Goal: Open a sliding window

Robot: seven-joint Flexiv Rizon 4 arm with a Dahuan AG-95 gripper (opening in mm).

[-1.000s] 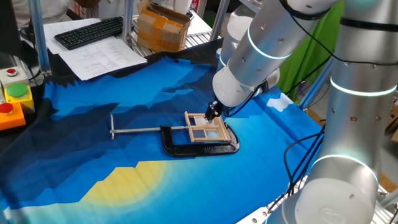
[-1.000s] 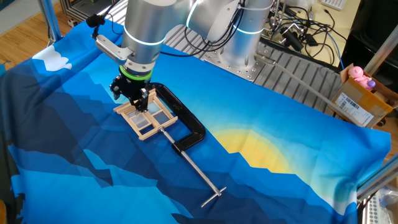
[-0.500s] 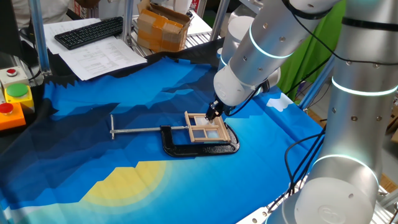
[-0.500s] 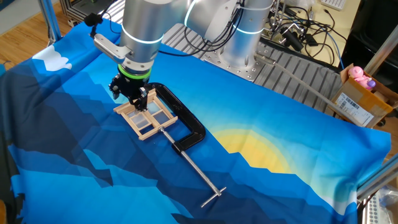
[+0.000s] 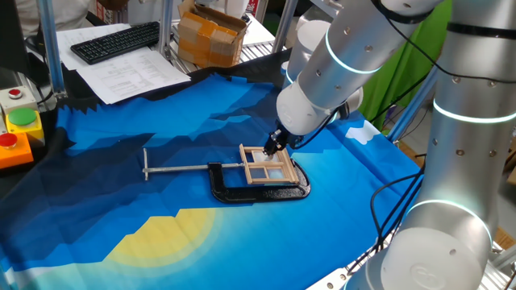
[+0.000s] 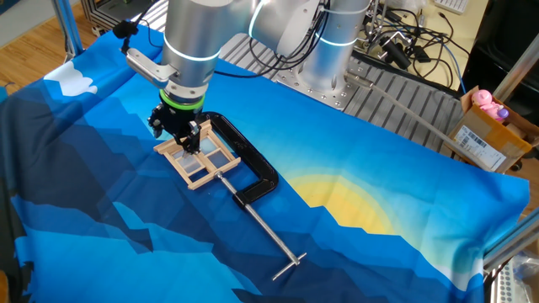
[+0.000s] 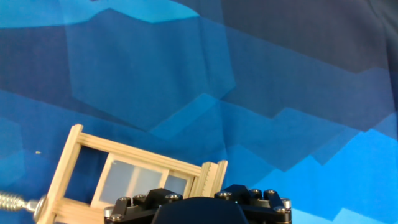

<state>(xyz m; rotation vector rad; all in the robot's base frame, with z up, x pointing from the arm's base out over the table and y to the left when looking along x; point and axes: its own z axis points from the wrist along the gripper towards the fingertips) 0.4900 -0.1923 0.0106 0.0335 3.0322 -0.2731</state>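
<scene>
In my hand view, the lower part of the small light-wood sliding window with pale blue panes (image 7: 134,177) is hidden behind my black pincer body (image 7: 199,208), and the bottom edge cuts both off. My fingertips do not show there. Of the silver screw bar of the black metal C-clamp (image 7: 15,203), I see only the end at the left edge. In one fixed view, my white arm (image 5: 322,89) covers most of my pincer (image 5: 276,143).

Pale matt wood frames the sliding window (image 5: 268,167), clamped in a glossy black C-clamp (image 5: 242,192).
</scene>
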